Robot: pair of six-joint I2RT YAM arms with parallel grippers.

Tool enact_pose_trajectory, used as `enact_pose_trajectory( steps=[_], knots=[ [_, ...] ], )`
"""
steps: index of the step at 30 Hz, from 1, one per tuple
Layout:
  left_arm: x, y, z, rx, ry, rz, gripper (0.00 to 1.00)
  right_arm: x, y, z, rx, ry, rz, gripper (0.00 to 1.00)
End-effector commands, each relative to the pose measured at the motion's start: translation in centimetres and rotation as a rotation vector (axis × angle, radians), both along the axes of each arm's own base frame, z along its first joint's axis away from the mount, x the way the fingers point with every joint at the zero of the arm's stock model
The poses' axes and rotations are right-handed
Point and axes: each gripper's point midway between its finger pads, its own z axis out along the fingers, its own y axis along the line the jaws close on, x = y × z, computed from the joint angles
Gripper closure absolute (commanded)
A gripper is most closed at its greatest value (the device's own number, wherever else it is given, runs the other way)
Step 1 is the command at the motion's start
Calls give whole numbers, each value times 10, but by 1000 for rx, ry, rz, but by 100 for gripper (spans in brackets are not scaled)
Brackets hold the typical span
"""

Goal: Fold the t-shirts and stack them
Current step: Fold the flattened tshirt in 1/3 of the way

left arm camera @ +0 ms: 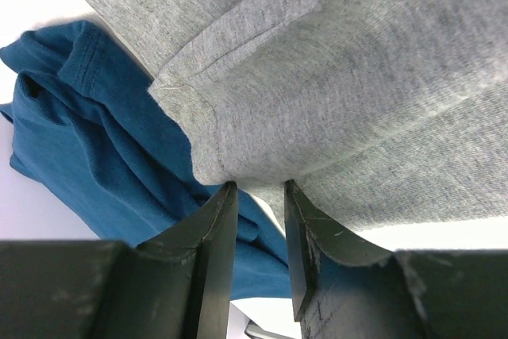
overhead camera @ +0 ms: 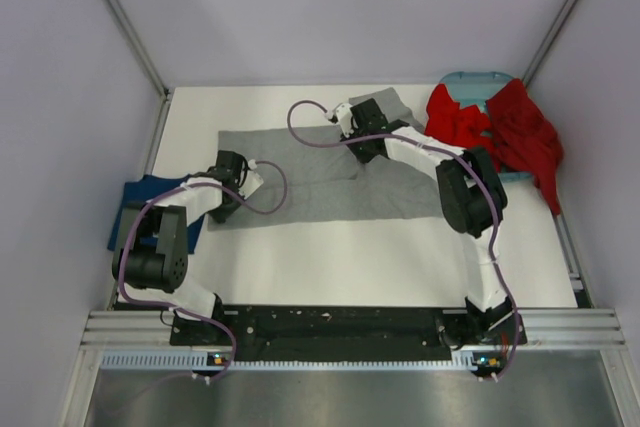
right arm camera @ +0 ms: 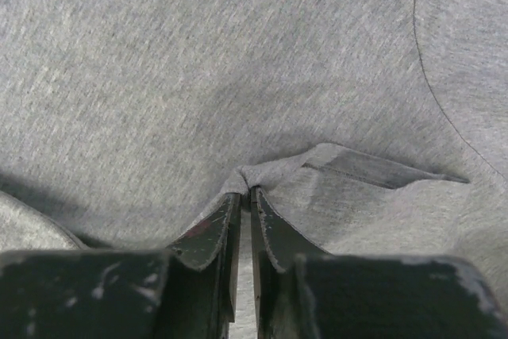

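Observation:
The grey t-shirt (overhead camera: 320,172) lies spread flat mid-table. My right gripper (overhead camera: 365,142) is over its middle, shut on a small pinched fold of the grey cloth (right arm camera: 262,171); its jaws (right arm camera: 246,193) stand almost together. My left gripper (overhead camera: 238,187) is at the shirt's near left corner, its jaws (left arm camera: 260,186) apart, tips touching the grey hem (left arm camera: 238,148), nothing between them. The navy t-shirt (overhead camera: 140,209) lies crumpled at the left, also in the left wrist view (left arm camera: 95,140). Red t-shirts (overhead camera: 500,127) are heaped at the far right.
A teal plastic basket (overhead camera: 470,82) stands at the far right corner, partly under the red shirts. Metal frame rails run along both sides of the white table (overhead camera: 350,257), and grey walls close it in.

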Motion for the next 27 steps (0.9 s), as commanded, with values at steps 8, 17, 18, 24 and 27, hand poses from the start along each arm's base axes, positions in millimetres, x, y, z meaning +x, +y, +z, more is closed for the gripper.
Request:
enact_pose_trajectory(
  steps=[8,17,18,24,27],
  knots=[
    [-7,-2,17,-40,-13,-30,61,-2,26,56,205,-19,-51,48],
    [-28,-45,49,-219,-37,-393,50,-97,-98,95,298,-19,-631,30],
    [-30,-45,45,-217,-19,-414,49,-112,-114,86,316,-2,-710,27],
    [-37,-48,25,-210,54,-518,46,-171,-188,43,473,51,-1142,23],
    [-34,-45,15,-183,48,-540,45,-170,-199,39,528,22,-1221,25]
  ],
)
